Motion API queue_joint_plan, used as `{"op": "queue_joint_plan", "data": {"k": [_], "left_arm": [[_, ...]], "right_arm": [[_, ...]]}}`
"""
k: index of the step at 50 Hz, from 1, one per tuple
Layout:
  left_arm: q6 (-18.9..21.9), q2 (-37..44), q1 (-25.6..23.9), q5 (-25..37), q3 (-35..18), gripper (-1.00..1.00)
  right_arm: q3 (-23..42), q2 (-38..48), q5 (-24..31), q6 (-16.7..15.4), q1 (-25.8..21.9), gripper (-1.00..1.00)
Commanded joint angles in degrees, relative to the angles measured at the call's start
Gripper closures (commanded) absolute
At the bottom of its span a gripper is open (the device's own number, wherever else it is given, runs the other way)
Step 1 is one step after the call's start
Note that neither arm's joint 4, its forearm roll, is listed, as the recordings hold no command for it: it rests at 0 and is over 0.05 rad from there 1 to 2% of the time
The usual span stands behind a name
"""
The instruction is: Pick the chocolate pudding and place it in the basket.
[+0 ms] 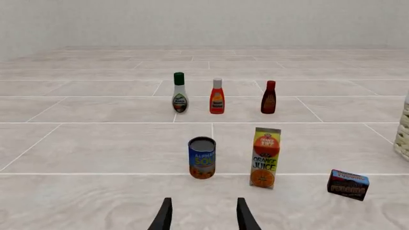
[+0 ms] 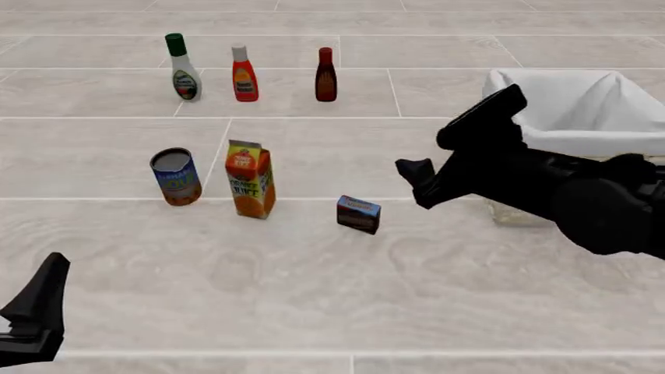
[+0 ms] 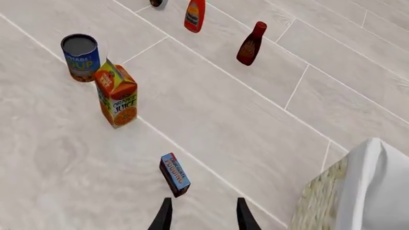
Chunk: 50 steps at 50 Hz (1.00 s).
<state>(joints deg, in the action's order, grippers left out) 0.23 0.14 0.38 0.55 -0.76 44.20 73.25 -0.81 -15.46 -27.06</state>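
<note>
The chocolate pudding (image 2: 359,214) is a small dark carton with a blue face, lying on the tiled surface right of the juice carton. It also shows in the right wrist view, pudding (image 3: 174,174), and in the left wrist view, pudding (image 1: 348,184). The basket (image 2: 613,144), with its white liner, stands at the right; its wicker wall (image 3: 319,201) sits close beside the right gripper. My right gripper (image 2: 413,185) hovers open just right of and above the pudding, with its fingers (image 3: 164,215) apart and empty. My left gripper (image 2: 40,305) is low at the near left, open and empty (image 1: 204,218).
An orange juice carton (image 2: 251,179) and a blue-labelled can (image 2: 176,177) stand left of the pudding. Farther back is a row of three bottles: green-capped (image 2: 183,67), red (image 2: 244,74) and dark brown (image 2: 326,75).
</note>
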Motion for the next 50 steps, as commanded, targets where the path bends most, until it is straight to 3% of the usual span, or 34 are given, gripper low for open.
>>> {"op": "queue_joint_plan", "data": {"k": [1,24,50], "left_arm": [[-0.01,-0.02,0.02,0.1,-0.1,-1.0],[-0.01,-0.02,0.01,0.1,-0.1,-1.0],[-0.01,-0.02,0.03,0.1,-0.1,-1.0]], "right_arm": [[3.33,4.7,1.84,-1.25,-0.77,-1.0],[8.0,11.67,2.4,-4.37,-1.19,-1.0],[8.37,18.51,-0.96,-3.44,-2.51,-1.0]]}}
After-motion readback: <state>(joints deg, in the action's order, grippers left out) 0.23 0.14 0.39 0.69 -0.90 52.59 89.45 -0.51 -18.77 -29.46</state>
